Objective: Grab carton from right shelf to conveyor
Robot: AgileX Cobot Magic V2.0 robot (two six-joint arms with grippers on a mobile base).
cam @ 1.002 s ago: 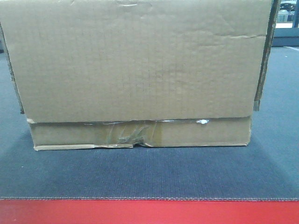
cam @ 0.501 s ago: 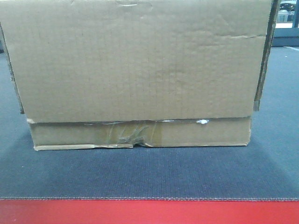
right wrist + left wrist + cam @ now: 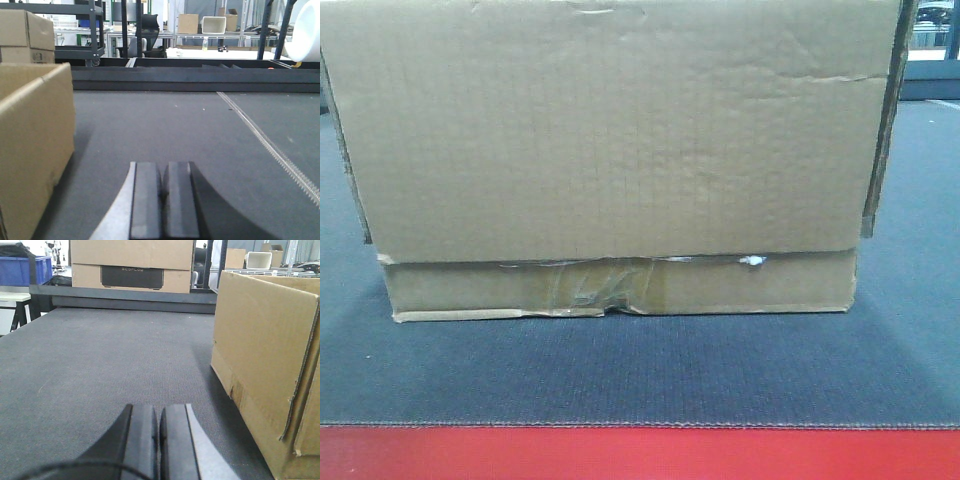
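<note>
The brown carton [image 3: 610, 150] rests on the dark grey conveyor [image 3: 640, 370], filling most of the front view; crinkled tape and a small white torn spot mark its lower flap. A red strip [image 3: 640, 455] runs along the belt's near edge. In the left wrist view the carton [image 3: 265, 365] stands to the right of my left gripper [image 3: 159, 412], which is shut on nothing and apart from the carton. In the right wrist view the carton [image 3: 32, 145] stands to the left of my right gripper [image 3: 163, 170], also shut and empty. The right shelf is out of view.
Beyond the belt's far end sits another cardboard box with a black label [image 3: 132, 267]. Blue bins [image 3: 25, 270] stand at the far left. A toothed seam [image 3: 270, 145] crosses the belt on the right. Racks and tables fill the background.
</note>
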